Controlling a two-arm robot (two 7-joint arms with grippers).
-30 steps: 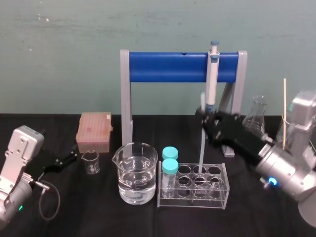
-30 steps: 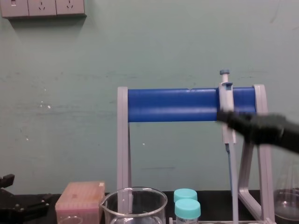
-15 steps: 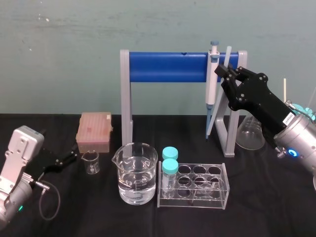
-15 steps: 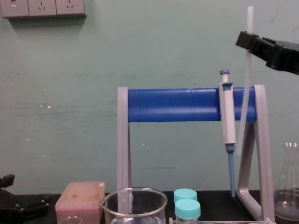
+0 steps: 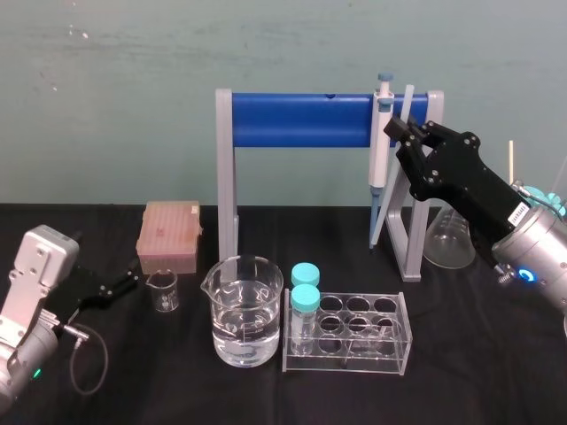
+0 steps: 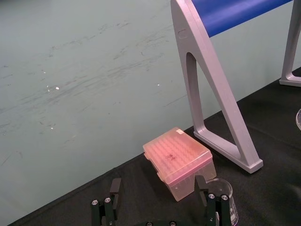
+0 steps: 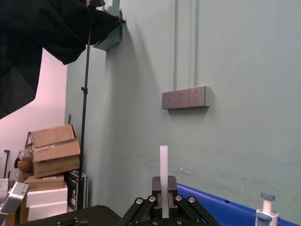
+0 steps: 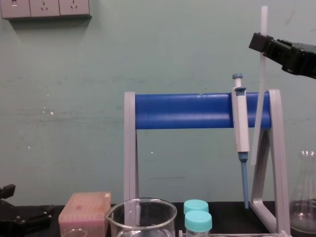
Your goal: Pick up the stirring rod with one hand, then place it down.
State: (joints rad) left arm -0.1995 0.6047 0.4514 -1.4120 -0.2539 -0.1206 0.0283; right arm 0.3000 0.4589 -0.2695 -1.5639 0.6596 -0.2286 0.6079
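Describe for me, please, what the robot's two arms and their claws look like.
The right claw is black and blocky with a white label, on a silver-grey wrist with a blue light. The left claw is black, slim and clamp-like, on a boxy silver-grey arm with a looping black cable.

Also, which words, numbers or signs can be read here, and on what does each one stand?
No text can be read for certain.
White label on the right gripper, which holds the stirring rod raised by the pipette: print too small to read.
Wall sockets: no writing visible.
Left gripper, low at the left of the table: no text.
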